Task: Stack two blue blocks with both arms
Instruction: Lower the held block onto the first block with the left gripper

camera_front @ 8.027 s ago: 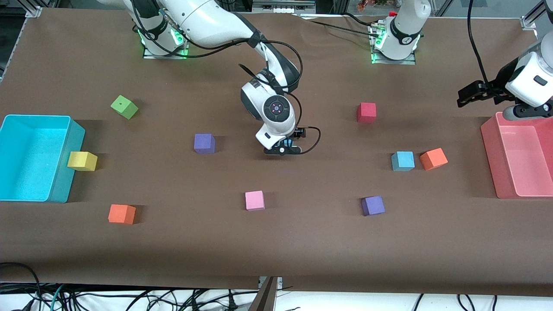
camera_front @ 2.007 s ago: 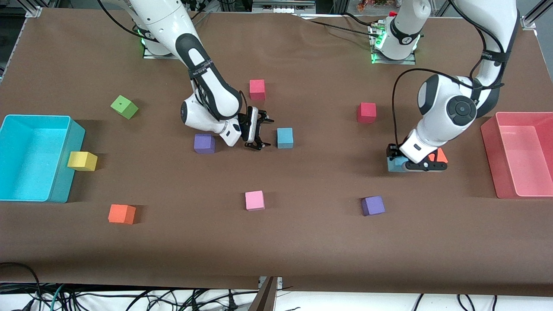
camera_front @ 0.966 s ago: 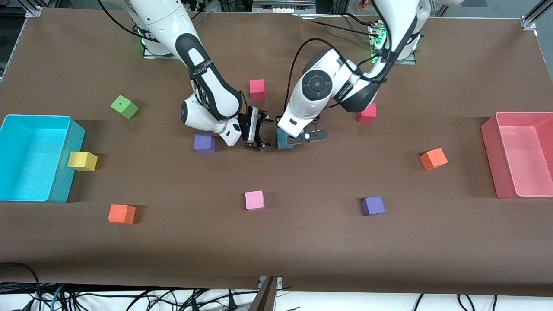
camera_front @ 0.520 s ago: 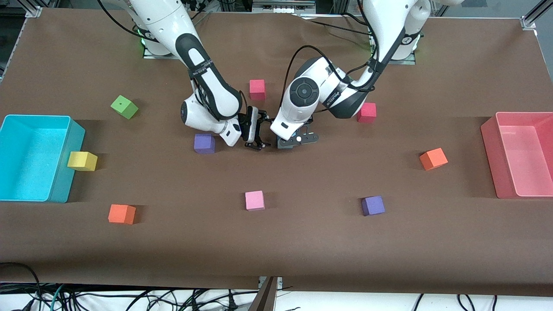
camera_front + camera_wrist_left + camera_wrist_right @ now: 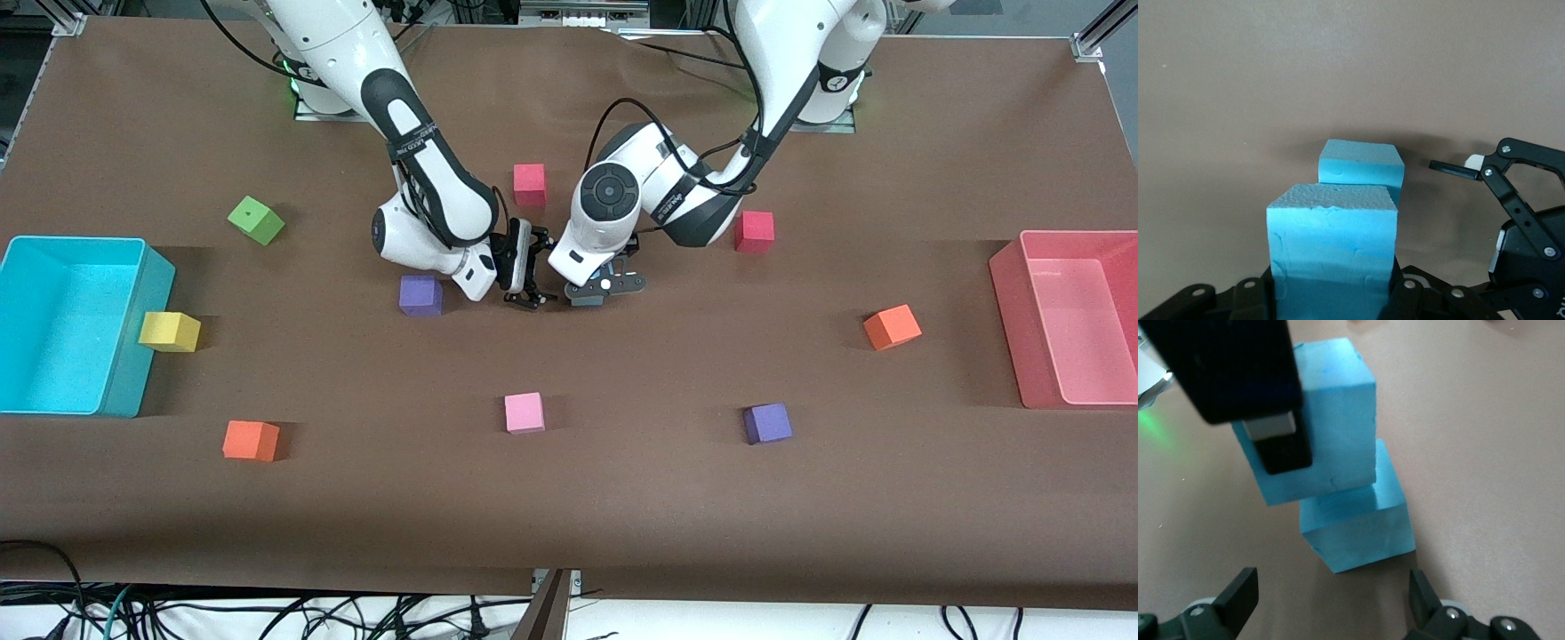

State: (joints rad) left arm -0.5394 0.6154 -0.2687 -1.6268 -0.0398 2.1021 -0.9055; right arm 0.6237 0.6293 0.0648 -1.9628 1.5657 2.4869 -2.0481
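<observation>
My left gripper (image 5: 597, 289) is shut on a sky-blue block (image 5: 1331, 233) and holds it just over the second sky-blue block (image 5: 1361, 162), which sits on the table's middle. In the right wrist view the held block (image 5: 1331, 413) partly overlaps the lower block (image 5: 1361, 530), offset to one side; I cannot tell whether they touch. In the front view only a sliver of blue (image 5: 580, 300) shows under the left gripper. My right gripper (image 5: 526, 274) is open and empty beside the blocks, with its fingers (image 5: 1238, 593) spread toward them.
A purple cube (image 5: 420, 295) lies by the right gripper and a red cube (image 5: 529, 184) is farther from the camera. Another red cube (image 5: 754, 231), orange (image 5: 891, 326), purple (image 5: 766, 423) and pink (image 5: 524, 412) cubes lie around. A cyan bin (image 5: 133, 244) and a pink bin (image 5: 1005, 267) stand at the table's ends.
The left arm picked up a blue block near the pink bin and carried it over the blue block by the right gripper. The right arm has swung to the side and turned its gripper.
</observation>
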